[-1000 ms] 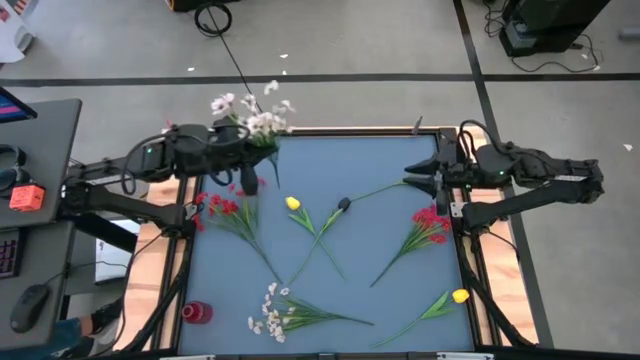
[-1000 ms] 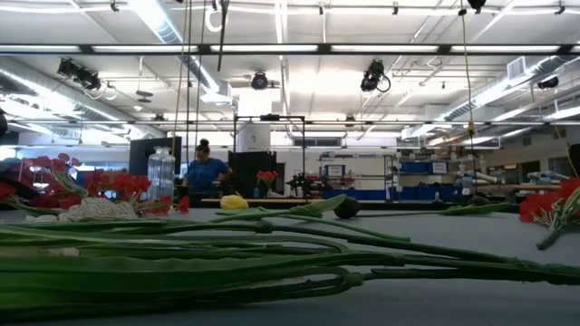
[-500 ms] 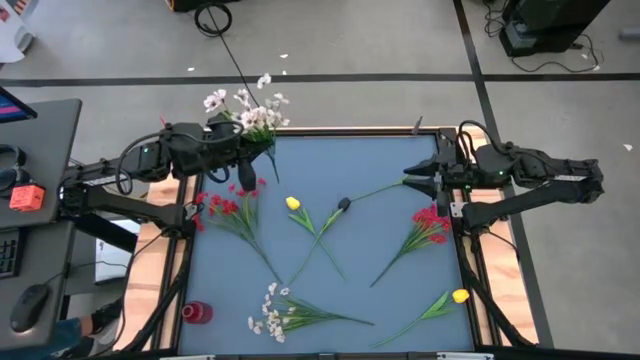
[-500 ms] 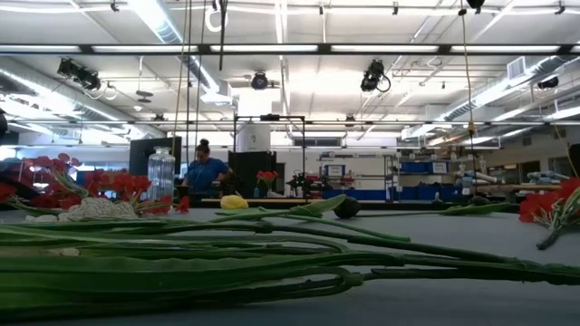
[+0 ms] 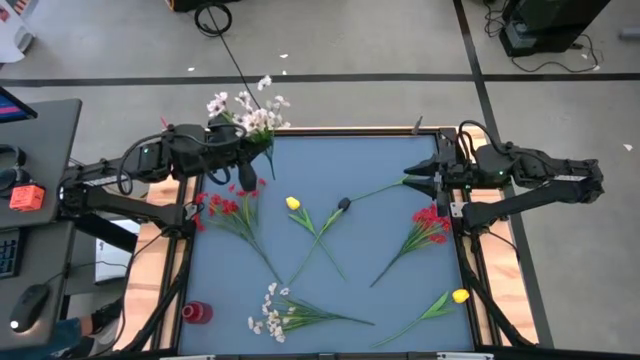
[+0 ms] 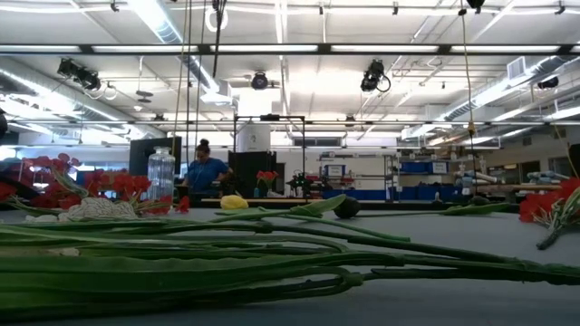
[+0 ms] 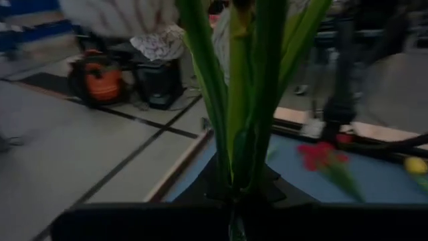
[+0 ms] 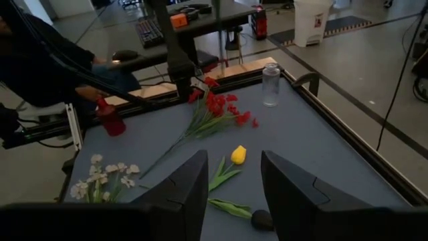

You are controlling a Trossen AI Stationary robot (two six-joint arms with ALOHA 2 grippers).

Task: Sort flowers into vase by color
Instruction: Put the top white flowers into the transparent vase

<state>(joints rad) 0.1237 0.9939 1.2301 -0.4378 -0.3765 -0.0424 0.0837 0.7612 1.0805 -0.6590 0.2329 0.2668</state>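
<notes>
Over the table's far-left corner, my left gripper [image 5: 247, 150] pinches the white flower sprig [image 5: 248, 112] upright, probably for the clear vase [image 8: 270, 85]; right gripper [image 5: 420, 181] waits open.

A grey floor [image 5: 360, 90] crossed by dark lines is seen; ceiling strip lights [image 6: 272, 48] are lit above shelving [image 6: 426, 172].

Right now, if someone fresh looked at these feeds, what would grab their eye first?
Probably the white flower sprig held up by the left gripper, shut on its green stems at the table's far left corner, blossoms hanging out past the edge. Next, the flowers scattered flat on the blue table: red sprigs at left and right, yellow buds, and a white sprig near the front. The right gripper waits open at the right edge.
</notes>
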